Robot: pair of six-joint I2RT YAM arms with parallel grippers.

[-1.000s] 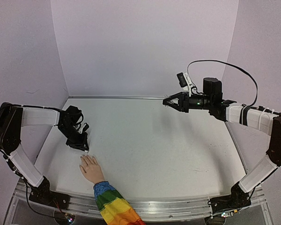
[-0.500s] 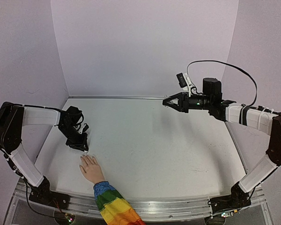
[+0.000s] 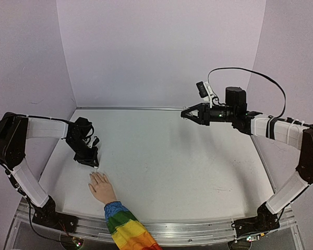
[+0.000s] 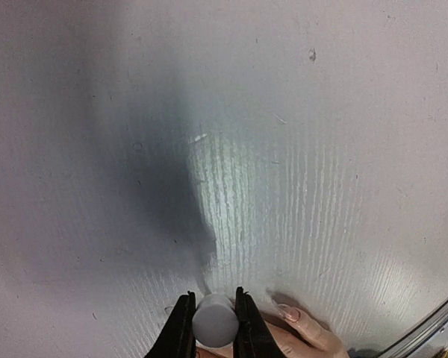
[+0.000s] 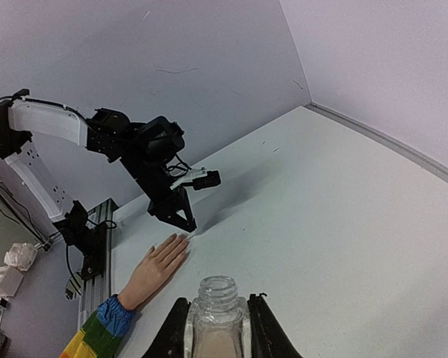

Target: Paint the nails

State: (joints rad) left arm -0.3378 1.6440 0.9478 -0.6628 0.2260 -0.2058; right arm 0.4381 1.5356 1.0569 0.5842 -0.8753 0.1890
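Nearest me, the rainbow sleeve (image 3: 126, 229) comes in over the near edge of the table (image 3: 188, 172). The hand (image 3: 100, 186) lies flat, palm down, with its fingers pointing away from me towards the left claw (image 3: 95, 165).

The nails (image 4: 289, 314) sit just under and beside that claw. In its wrist view one pale nail shows just right of the claw's tips, and the rest of the fingers run off the bottom edge.

The left claw points down at the table right at the fingertips and is clamped on a small round white cap (image 4: 214, 322). The cap blocks my view, so I cannot tell whether anything beneath it touches a nail.

Farther off on the right, the right claw (image 3: 185, 113) hangs raised above the back of the table, lying level and pointing left. It is clamped on a clear bottle (image 5: 218, 317) with its mouth open and something pale in the lower part. From this claw the hand and nails lie well apart, ahead and lower down, next to the other claw.

Lilac walls (image 3: 161, 52) close in the table at the back and on both sides.
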